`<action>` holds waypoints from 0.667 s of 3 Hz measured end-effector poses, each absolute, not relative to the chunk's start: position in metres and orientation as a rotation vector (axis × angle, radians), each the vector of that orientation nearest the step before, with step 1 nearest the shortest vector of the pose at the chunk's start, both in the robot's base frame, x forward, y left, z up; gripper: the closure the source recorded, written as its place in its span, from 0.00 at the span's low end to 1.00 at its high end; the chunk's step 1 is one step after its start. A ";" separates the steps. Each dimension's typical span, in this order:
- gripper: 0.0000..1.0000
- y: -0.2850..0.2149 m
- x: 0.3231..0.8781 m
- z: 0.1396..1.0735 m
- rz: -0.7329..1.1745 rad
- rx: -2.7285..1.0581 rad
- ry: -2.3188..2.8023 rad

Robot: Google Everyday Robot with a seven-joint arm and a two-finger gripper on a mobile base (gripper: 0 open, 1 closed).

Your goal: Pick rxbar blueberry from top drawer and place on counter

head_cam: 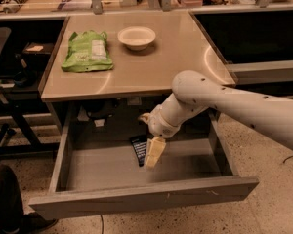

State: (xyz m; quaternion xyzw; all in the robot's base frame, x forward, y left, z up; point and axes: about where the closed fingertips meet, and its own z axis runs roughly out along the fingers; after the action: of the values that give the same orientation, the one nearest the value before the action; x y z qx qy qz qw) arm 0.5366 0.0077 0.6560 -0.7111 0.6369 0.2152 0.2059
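Down inside the open top drawer, the rxbar blueberry lies flat on the grey floor, near the drawer's middle and toward its back. The gripper hangs into the drawer pointing downward, just beside the bar and overlapping its edge in view; it is spread wide open. Above the drawer, the counter carries a green bag and a white bowl.

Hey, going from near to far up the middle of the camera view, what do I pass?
Front of the drawer → gripper, down inside the drawer beside the rxbar → counter → bowl.
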 end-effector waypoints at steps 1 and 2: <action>0.00 0.017 0.539 0.641 0.634 -1.978 1.751; 0.00 0.025 0.549 0.630 0.643 -1.984 1.716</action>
State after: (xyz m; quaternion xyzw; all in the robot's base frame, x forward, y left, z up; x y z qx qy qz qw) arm 0.5495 0.0252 0.6301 -0.7168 0.6200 0.2324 0.2185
